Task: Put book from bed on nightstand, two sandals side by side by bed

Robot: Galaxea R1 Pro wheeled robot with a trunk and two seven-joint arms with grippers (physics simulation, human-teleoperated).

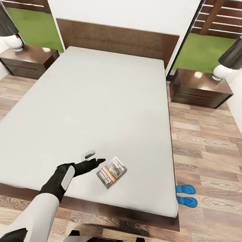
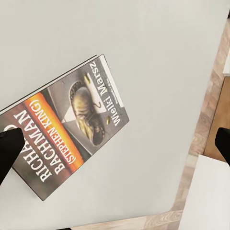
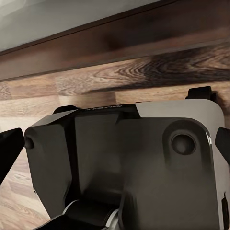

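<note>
Reaching over the foot end of the bed (image 1: 100, 107) in the head view, the left gripper (image 1: 94, 160) hovers with its black fingers spread apart, and the book (image 1: 111, 172) lies flat on the pale mattress just beyond the fingertips, tilted, near the bed's foot edge. Two blue sandals (image 1: 186, 195) lie side by side on the wood floor (image 1: 215, 154) touching the bed's corner. A nightstand (image 1: 201, 88) stands at each side of the headboard, each bearing a lamp (image 1: 233, 55).

From the left wrist, the book (image 2: 72, 129) sits between the open fingers (image 2: 9, 153), closer to one of them. Its orange band reads "RICHARD BACHMAN (STEPHEN KING)"; the front cover's edge reads "Wielki Marsz".

From the right wrist, the right gripper's dark fingertips (image 3: 9, 153) stand wide apart over the robot's grey base (image 3: 124, 163), with the bed frame (image 3: 120, 43) beyond.
</note>
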